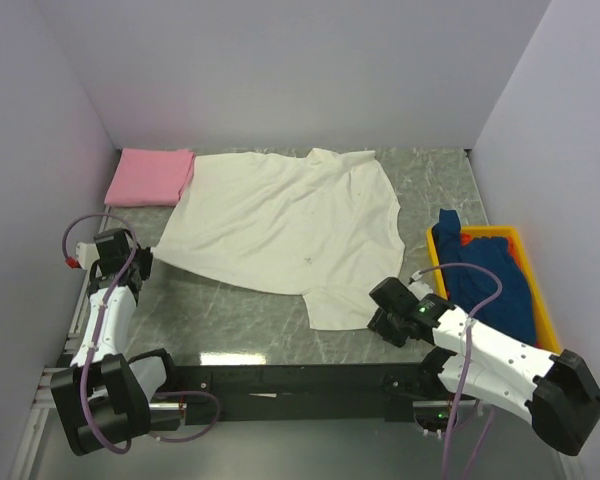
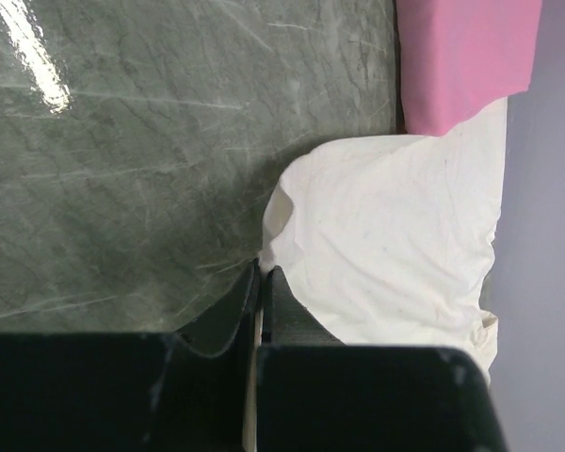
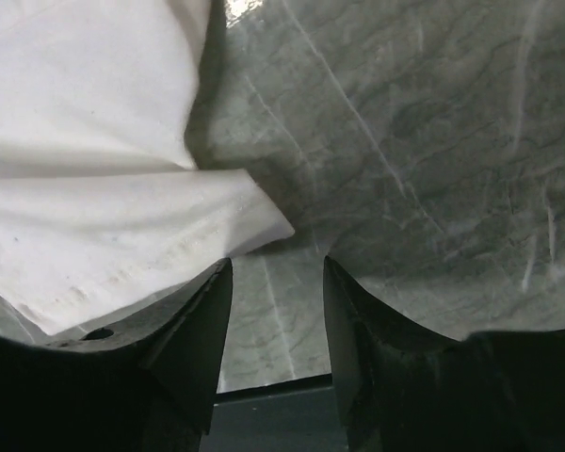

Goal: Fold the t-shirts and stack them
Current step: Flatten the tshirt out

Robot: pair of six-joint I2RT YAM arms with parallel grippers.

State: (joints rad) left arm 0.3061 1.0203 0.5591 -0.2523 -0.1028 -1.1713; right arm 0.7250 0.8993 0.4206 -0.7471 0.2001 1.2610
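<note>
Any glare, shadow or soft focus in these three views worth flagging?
Top external: pale glare patch on the marbled table near the arm bases. Left wrist: bright glare streak top left; the left gripper is dark, underlit. Right wrist: the cream t-shirt casts a shadow on the table; the right gripper looks soft-focused.

text: none legible | labels: none | brands: none | numbers: none

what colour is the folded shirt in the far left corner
The folded shirt is pink; it shows best in the top external view.
</note>
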